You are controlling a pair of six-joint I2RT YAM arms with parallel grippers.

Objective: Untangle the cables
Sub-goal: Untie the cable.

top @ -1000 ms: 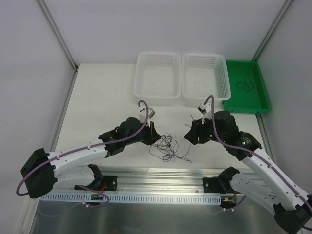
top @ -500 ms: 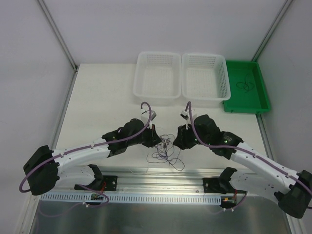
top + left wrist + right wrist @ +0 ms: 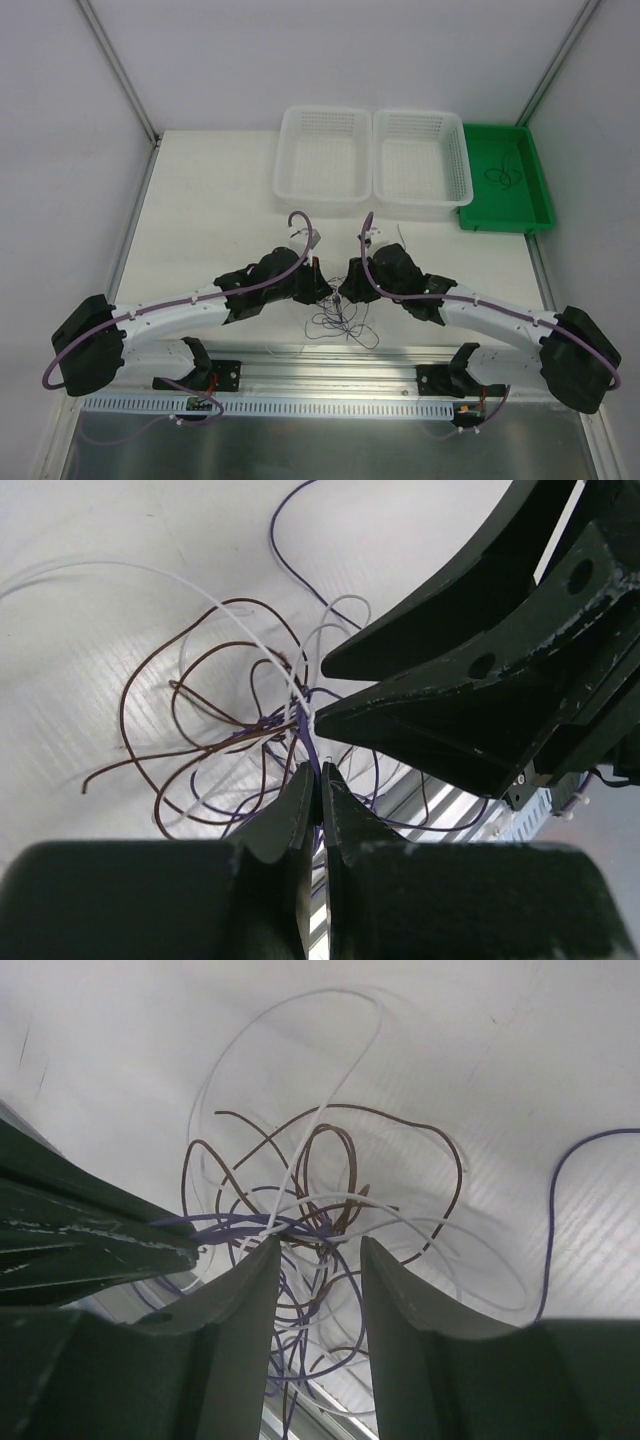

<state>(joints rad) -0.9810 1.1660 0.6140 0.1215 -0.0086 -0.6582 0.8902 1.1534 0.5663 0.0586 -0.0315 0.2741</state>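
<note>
The cables (image 3: pixel 338 318) are a loose tangle of thin brown, white and purple strands lying near the table's front edge, between the two arms. The left wrist view shows the tangle (image 3: pixel 230 695) just beyond my left gripper (image 3: pixel 319 775), which is shut with a purple strand pinched at its tips. From above, that gripper (image 3: pixel 322 290) sits at the bundle's upper left. My right gripper (image 3: pixel 343 292) faces it closely. In the right wrist view its jaws (image 3: pixel 320 1250) stand open, and strands of the knot (image 3: pixel 330 1170) run across the gap and beyond it.
Two white mesh baskets (image 3: pixel 323 160) (image 3: pixel 421 158) stand at the back of the table. A green tray (image 3: pixel 528 200) at the back right holds another dark coiled wire (image 3: pixel 503 175). A metal rail (image 3: pixel 330 360) runs along the near edge just below the tangle.
My right arm has swung left and stretched toward the tangle, now tip to tip with the left gripper, and its jaws have narrowed. The left gripper has stayed shut and nearly in place.
</note>
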